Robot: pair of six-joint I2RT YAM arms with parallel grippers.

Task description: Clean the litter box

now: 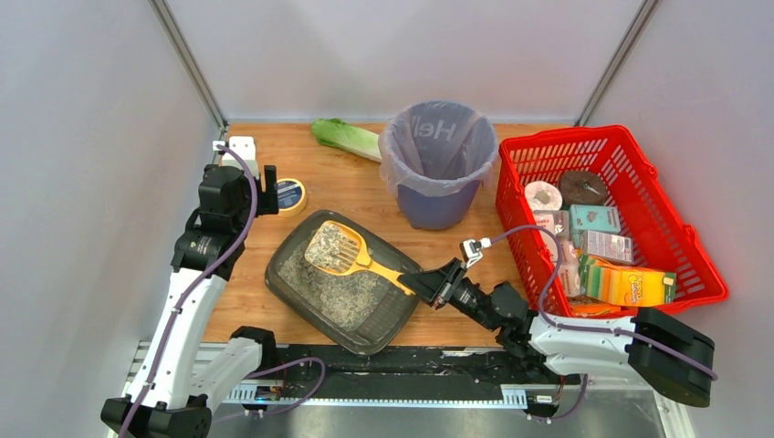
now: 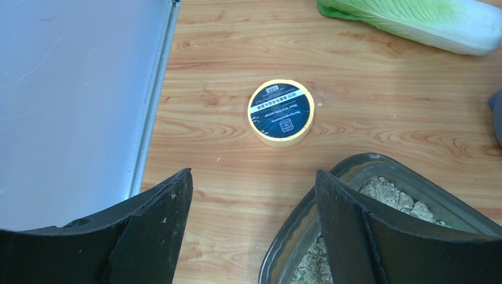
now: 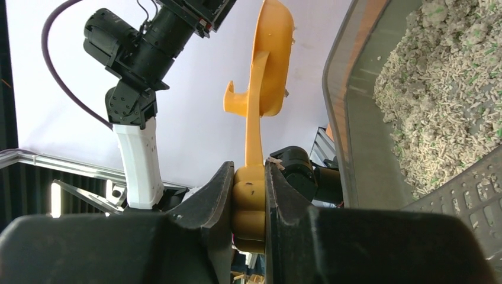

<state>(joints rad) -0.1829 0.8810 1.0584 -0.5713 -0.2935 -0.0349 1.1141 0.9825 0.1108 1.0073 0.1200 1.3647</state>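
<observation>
the litter box [image 1: 379,319] sits on the wooden surface [image 1: 338,187], near the bin [image 1: 438,164]. the right jaws clench the handle of a yellow scoop [image 1: 336,248] whose head is over the litter [image 1: 342,297]. the left jaws gape, grasping nothing, beside a tape roll [image 2: 281,111].

Litter box [image 1: 383,321]: shallow dark grey translucent tray, rounded-rectangular. It lies flat on the table [image 1: 356,187], left of centre and close to the near edge, with its long axis running diagonally from far-left to near-right. In the left wrist view only its far-left corner [image 2: 379,164] shows. In the right wrist view its wall [image 3: 367,118] is see-through. It holds grey-beige litter [image 1: 338,287] in pellets and crumbs with green flecks [image 3: 450,89], spread unevenly. The near-right end is a bare grated ledge. A yellow slotted scoop [image 1: 336,248] with some litter in its head is over the far-left half.
</observation>
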